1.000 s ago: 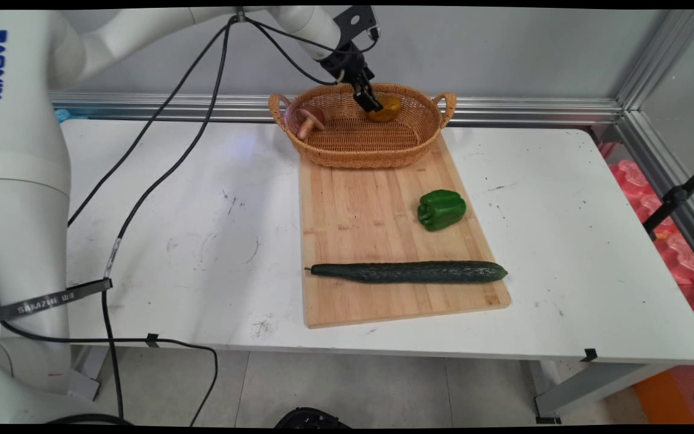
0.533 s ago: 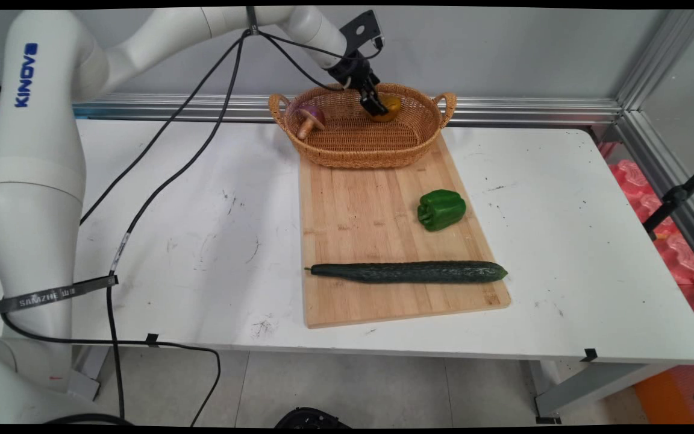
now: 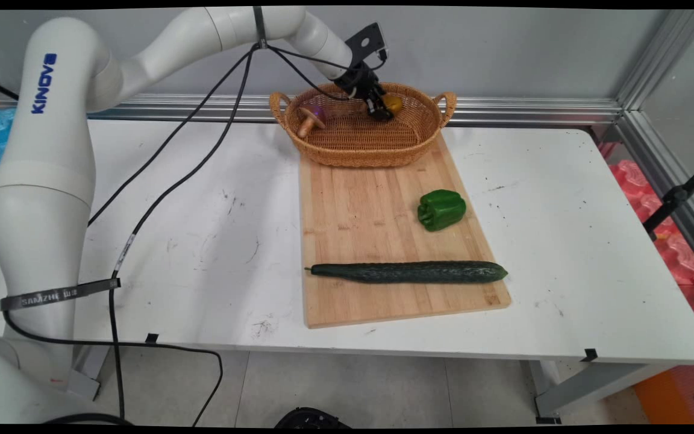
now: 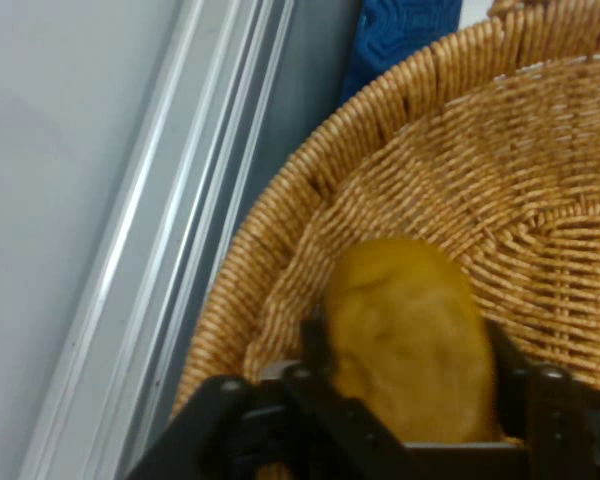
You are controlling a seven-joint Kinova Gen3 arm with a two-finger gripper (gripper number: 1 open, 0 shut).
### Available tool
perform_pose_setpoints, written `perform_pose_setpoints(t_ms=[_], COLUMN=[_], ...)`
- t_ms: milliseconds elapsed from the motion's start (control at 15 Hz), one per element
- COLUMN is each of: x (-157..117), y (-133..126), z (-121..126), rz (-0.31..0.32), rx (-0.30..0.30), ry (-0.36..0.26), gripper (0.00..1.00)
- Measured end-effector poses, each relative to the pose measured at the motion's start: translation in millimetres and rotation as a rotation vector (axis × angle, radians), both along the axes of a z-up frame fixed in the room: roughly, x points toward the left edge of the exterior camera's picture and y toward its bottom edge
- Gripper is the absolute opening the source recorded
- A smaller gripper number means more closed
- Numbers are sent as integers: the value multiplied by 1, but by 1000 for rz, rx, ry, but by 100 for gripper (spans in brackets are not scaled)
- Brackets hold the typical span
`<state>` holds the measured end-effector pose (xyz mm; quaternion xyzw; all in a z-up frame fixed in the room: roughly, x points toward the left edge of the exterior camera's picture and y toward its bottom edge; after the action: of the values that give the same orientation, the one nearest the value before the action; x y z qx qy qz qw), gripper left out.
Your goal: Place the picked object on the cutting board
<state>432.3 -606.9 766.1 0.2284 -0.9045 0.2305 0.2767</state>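
My gripper (image 3: 380, 110) reaches down into the wicker basket (image 3: 356, 150) at the far end of the cutting board. It is shut on a yellow-brown potato (image 3: 393, 103), mostly hidden behind the hand in the main view. In the hand view the potato (image 4: 405, 300) sits between the two black fingers (image 4: 315, 340), low against the basket's woven wall (image 4: 540, 180). A brown mushroom (image 3: 309, 118) lies in the basket's left end.
A wooden cutting board (image 3: 371, 199) runs down the table's middle, with a green bell pepper (image 3: 441, 209) on its right side and a long cucumber (image 3: 408, 272) across its near end. Black cables hang from the arm over the table's left.
The hand has tilted and sunk a little lower into the basket, covering more of the potato. The arm's upper links have swung to the right.
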Motion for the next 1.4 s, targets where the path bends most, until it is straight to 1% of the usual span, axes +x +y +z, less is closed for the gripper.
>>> perform_pose_setpoints(t_ms=[400,667,867,1000,1200,1400], x=[-5,-13,-24,-37,-61,-86], y=[1,9,23,37,65,95], z=[-11,-3,18,37,65,92], rz=[-17,-12,11,27,41,40], rx=[8,9,5,12,40,81], ry=[5,7,17,30,57,84], gripper=[0,0,0,0,0,0])
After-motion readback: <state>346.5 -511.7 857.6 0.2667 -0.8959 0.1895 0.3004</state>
